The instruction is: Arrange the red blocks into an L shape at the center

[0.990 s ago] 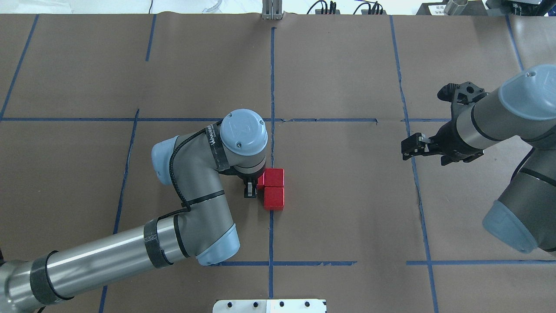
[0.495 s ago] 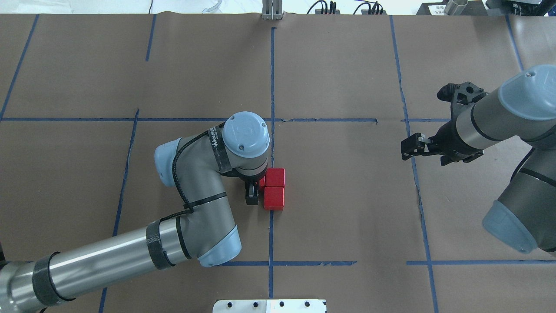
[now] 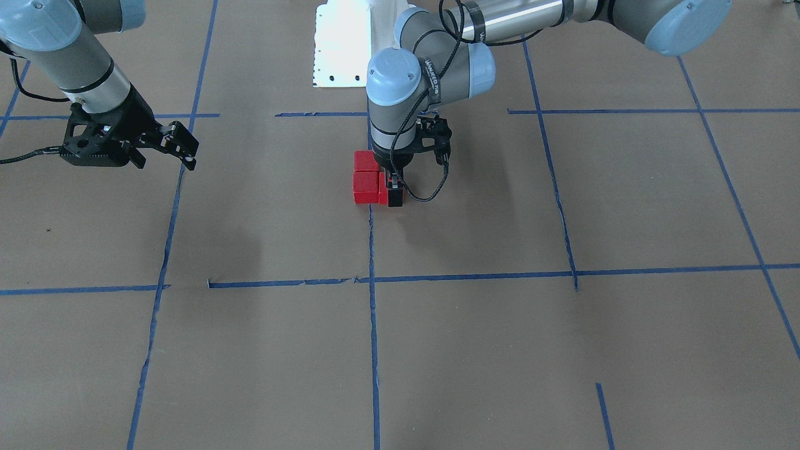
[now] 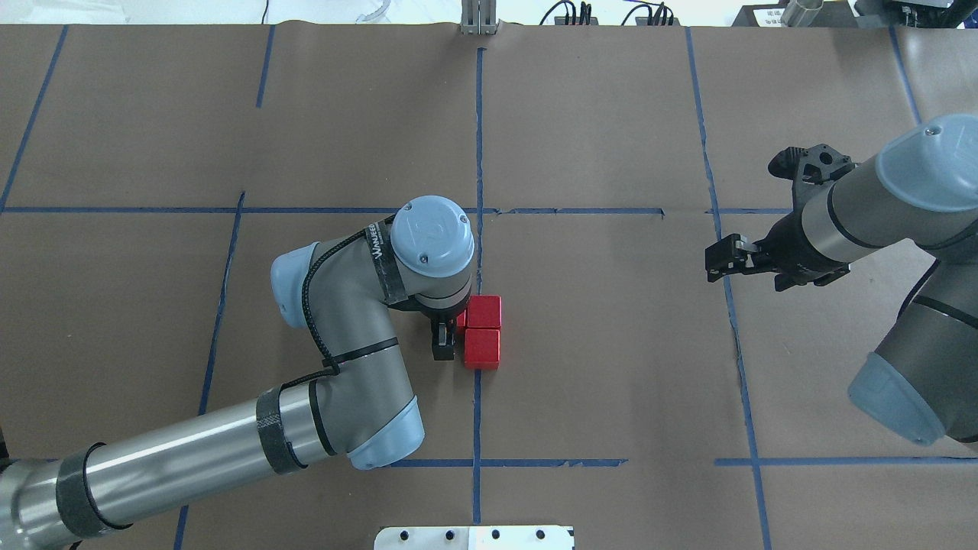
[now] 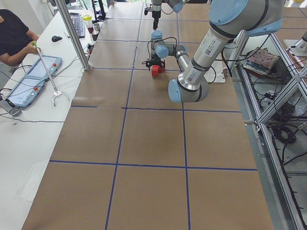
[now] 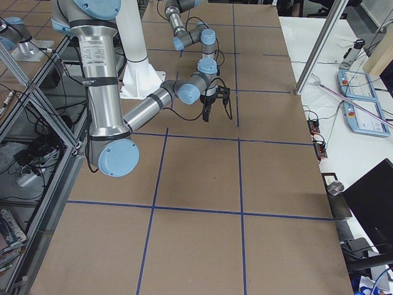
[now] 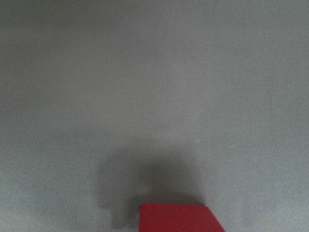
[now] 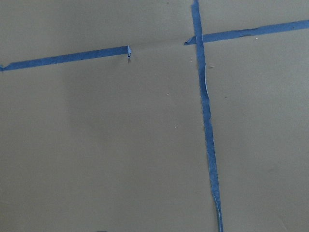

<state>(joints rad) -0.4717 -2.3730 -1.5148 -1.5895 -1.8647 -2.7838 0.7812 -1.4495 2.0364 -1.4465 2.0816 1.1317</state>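
Two red blocks sit touching, one behind the other, on the long blue tape line at the center of the brown paper. My left gripper points straight down, open at the third red block, which is mostly hidden under the wrist. It rests against the left side of the farther block. In the front view the three blocks form a corner, with one black finger in front. The left wrist view shows a red face. My right gripper is open and empty, above the table at the right.
The white robot base plate lies at the near table edge. Blue tape lines cross the paper in a grid. My left forearm spans the near left area. An operator sits at a side table beyond the far edge.
My left gripper opened, releasing the held block against the two others, then rose slightly. The right arm has not moved.
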